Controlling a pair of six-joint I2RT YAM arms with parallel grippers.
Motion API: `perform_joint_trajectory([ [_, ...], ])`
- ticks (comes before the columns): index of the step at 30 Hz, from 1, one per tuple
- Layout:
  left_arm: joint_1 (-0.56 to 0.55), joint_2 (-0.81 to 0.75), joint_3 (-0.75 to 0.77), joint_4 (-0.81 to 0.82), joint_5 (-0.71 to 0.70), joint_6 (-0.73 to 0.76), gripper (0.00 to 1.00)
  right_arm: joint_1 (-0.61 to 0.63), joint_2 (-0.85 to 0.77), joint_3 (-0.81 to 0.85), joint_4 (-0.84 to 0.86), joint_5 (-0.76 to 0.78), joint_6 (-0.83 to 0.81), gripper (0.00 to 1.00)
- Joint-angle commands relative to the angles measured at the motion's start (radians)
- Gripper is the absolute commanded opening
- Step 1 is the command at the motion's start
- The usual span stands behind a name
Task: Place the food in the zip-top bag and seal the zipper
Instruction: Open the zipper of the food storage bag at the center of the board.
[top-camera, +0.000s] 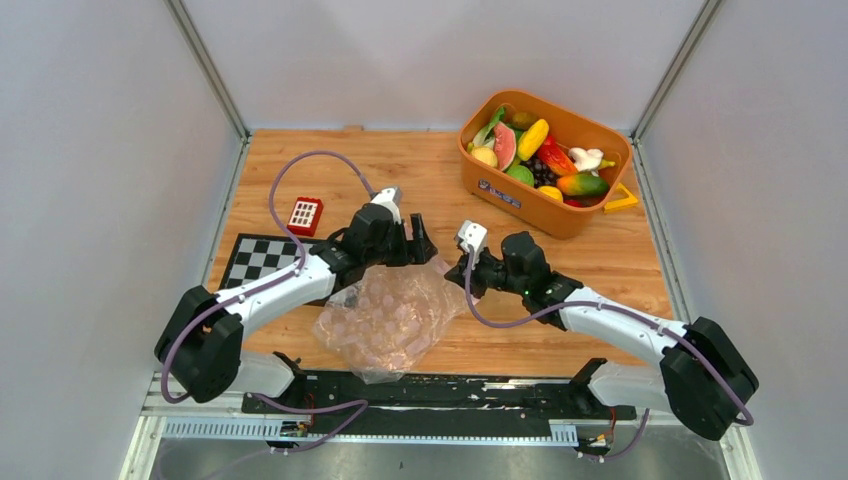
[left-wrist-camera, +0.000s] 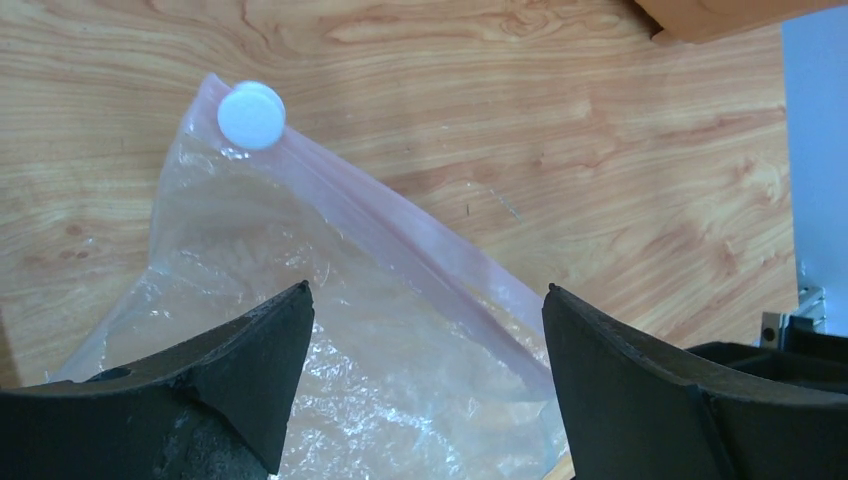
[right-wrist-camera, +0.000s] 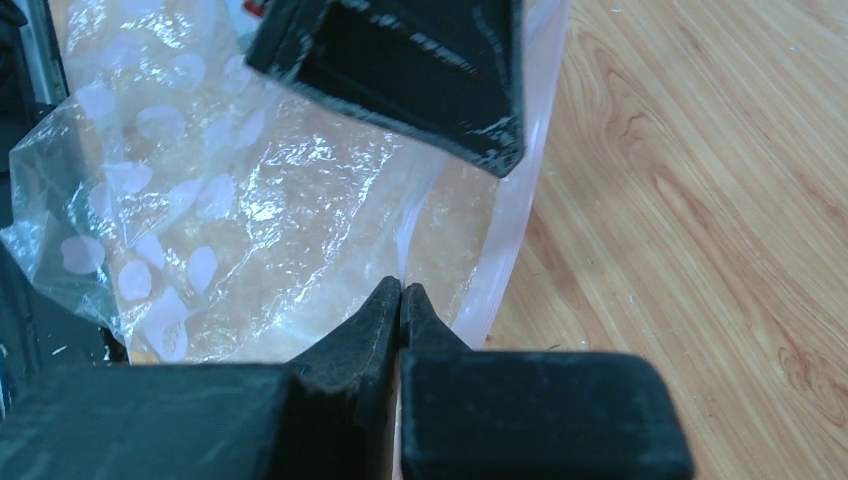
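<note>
Left gripper (left-wrist-camera: 427, 300) wide open, empty, zipper (left-wrist-camera: 420, 250) between fingers. Right gripper (right-wrist-camera: 401, 292) pinched closed on bag (right-wrist-camera: 250, 200) edge.

You're working on a surface (top-camera: 420, 170) of pale wood, its grain plain to see, with a low satin sheen; the zip-top bag (top-camera: 385, 315) is thin clear plastic, crinkled, throwing bright glints, printed with pale dots; its zipper (left-wrist-camera: 400, 240) is a smoother, pinkish translucent strip; the left gripper (left-wrist-camera: 425, 300) and right gripper (right-wrist-camera: 400, 290) are black and matt, scuffed rough along the edges; at one o'clock, the orange basket (top-camera: 560, 215) and the food (top-camera: 505, 145) inside look like smooth, glossy plastic.
</note>
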Motion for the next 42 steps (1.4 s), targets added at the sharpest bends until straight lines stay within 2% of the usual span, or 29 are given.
perform_joint_trajectory([
  [1,-0.005,0.011,0.06,0.046,-0.019,-0.001,0.9,0.014,-0.042,-0.032,0.091,-0.058,-0.042,0.0],
  [3,-0.007,0.018,0.061,0.053,-0.008,-0.002,0.88,0.018,-0.044,-0.04,0.104,-0.074,-0.056,0.0],
  [5,-0.012,0.02,0.06,0.06,0.021,0.001,0.78,0.022,-0.037,-0.044,0.119,-0.065,-0.059,0.0],
  [10,-0.027,0.018,0.075,0.025,0.034,0.05,0.62,0.023,-0.015,-0.053,0.147,-0.027,-0.063,0.0],
  [14,-0.027,0.02,0.075,0.012,0.036,0.068,0.54,0.023,-0.015,-0.047,0.15,-0.041,-0.08,0.0],
  [18,-0.028,0.031,0.093,-0.002,0.058,0.083,0.31,0.028,-0.018,-0.048,0.157,-0.061,-0.078,0.0],
  [22,-0.029,0.024,0.083,-0.004,0.07,0.095,0.15,0.03,-0.017,-0.055,0.162,-0.048,-0.075,0.0],
  [24,-0.028,0.019,0.081,-0.004,0.071,0.1,0.01,0.031,-0.016,-0.05,0.157,-0.047,-0.064,0.02],
  [27,-0.028,0.003,0.083,-0.006,0.075,0.13,0.0,0.03,-0.009,-0.006,0.116,-0.056,-0.022,0.22],
  [30,-0.028,-0.021,0.071,0.002,0.082,0.179,0.0,0.031,-0.013,0.021,0.113,-0.044,0.025,0.32],
  [33,-0.028,-0.047,0.046,0.008,0.084,0.212,0.0,0.028,-0.028,0.015,0.149,0.136,0.126,0.47],
  [35,-0.028,-0.064,0.02,0.026,0.109,0.228,0.0,0.012,-0.03,0.018,0.144,0.253,0.243,0.61],
  [39,-0.032,-0.093,-0.014,0.06,0.157,0.234,0.0,-0.043,0.035,0.056,0.139,0.204,0.402,0.61],
  [40,-0.034,-0.101,-0.016,0.06,0.164,0.238,0.0,-0.046,0.059,0.087,0.111,0.204,0.436,0.64],
  [42,-0.037,-0.114,-0.012,0.059,0.168,0.252,0.0,-0.055,0.112,0.145,0.048,0.183,0.46,0.62],
])
